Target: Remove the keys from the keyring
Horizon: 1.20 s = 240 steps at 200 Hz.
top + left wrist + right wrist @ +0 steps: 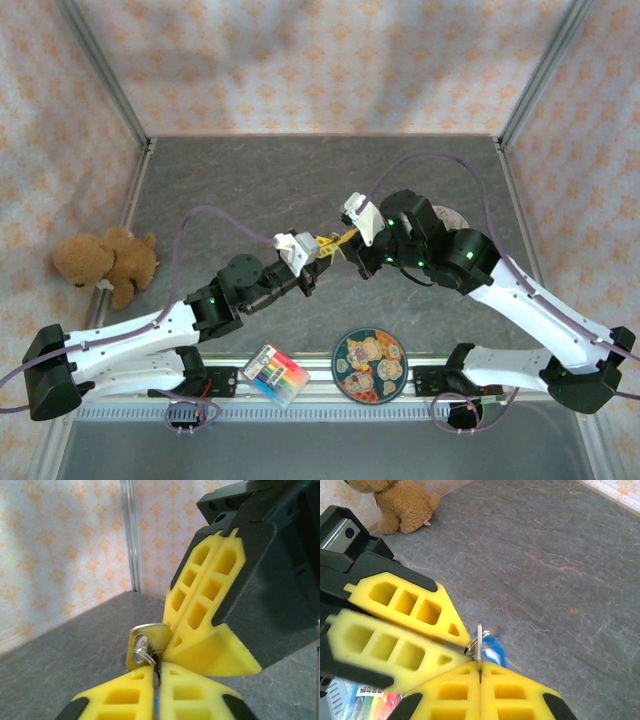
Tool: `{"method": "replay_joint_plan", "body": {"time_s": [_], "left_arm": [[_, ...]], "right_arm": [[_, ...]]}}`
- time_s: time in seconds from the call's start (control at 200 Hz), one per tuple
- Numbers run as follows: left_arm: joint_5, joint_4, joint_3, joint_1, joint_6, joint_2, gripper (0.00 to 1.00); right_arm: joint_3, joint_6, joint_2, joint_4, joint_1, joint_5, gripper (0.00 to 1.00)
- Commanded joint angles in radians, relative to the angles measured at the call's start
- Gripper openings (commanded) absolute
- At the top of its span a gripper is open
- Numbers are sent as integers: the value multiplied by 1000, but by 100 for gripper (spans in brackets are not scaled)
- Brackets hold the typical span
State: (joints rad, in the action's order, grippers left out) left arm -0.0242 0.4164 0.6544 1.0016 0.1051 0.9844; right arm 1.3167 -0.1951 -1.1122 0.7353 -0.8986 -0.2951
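Observation:
Both grippers meet above the middle of the table. The key (157,636) is a small silvery piece with a hole in its head. A thin metal loop (147,656) runs through that hole. My left gripper (156,672) is shut on this loop of the keyring, and a sliver of blue shows between its yellow fingers. My right gripper (480,667) is shut on the key (480,640), seen edge-on here. The keyring's blue tag (494,654) hangs just behind it. From above, the left gripper (325,250) and right gripper (346,237) touch tip to tip.
A teddy bear (105,262) sits at the table's left edge. A round patterned plate (369,365) and a pack of coloured markers (276,375) lie near the front rail between the arm bases. Patterned walls close in the back and sides.

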Motion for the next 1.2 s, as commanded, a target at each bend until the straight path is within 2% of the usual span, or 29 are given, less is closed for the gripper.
{"method": "replay_joint_plan", "body": {"time_s": [0.0, 0.02, 0.155, 0.32, 0.425, 0.621, 0.756, 0.986, 1.196], "left_arm": [[35, 20, 30, 4, 14, -1, 2], [36, 21, 28, 4, 15, -2, 0], [34, 47, 7, 4, 22, -19, 0], [-21, 96, -29, 4, 33, -48, 0], [-42, 116, -42, 4, 33, -63, 0], [-67, 151, -68, 5, 36, -91, 0], [-68, 180, -89, 5, 37, -103, 0], [-62, 277, -131, 5, 32, -137, 0], [-51, 279, -136, 5, 62, -182, 0]], "right_arm": [[-8, -4, 35, -28, -11, -3, 0], [-8, -3, 37, -28, -10, -1, 0], [-6, 30, 41, -25, -10, 15, 0], [4, 68, 28, -18, -4, 8, 0], [-2, 115, 25, -39, 19, -56, 0], [-28, 243, 41, -132, 89, -247, 0], [-34, 337, 43, -191, 96, -348, 0], [-63, 514, 52, -295, 97, -394, 0], [-98, 664, 48, -387, 98, -427, 0]]}}
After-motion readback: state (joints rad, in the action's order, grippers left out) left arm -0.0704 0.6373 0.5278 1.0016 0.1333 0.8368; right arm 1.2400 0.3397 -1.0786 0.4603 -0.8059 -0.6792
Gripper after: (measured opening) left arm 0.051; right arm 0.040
